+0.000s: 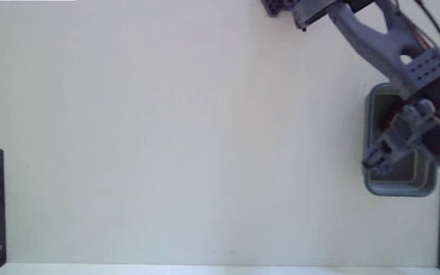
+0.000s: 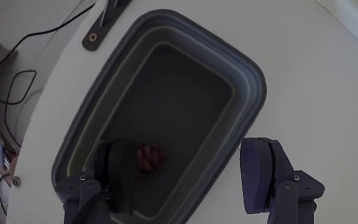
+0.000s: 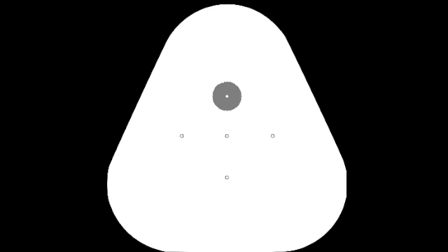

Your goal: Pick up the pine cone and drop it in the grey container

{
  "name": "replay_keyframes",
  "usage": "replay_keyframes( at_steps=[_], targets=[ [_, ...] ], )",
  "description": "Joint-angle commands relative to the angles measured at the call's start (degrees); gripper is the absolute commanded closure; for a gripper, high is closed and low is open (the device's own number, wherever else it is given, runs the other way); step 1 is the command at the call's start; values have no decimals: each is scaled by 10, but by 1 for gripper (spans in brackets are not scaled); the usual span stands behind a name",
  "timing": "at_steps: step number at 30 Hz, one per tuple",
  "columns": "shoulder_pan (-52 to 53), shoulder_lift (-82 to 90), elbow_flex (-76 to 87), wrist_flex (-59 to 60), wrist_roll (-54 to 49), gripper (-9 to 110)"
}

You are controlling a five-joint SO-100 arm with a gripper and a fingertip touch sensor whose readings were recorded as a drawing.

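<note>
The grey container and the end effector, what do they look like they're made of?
The grey container looks like matte moulded plastic: rounded corners, thick stepped rim, no glare. The end effector, open above it, looks like 3D-printed plastic in dull blue-grey, with screws showing; the blur leaves its finish uncertain.

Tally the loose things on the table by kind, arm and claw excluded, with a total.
Pine cone: 1, lying inside the tub
Grey container: 1
Total: 2
The open claw hangs over the tub.
</note>
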State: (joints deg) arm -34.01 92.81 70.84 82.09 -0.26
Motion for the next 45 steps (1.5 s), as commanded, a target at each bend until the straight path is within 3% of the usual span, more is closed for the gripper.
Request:
replay_keyframes(
  at_steps=[1,45],
  targets=[
    [16,69,16,-4,3,-9],
    [271,403,347,-2,3,-9]
  ],
)
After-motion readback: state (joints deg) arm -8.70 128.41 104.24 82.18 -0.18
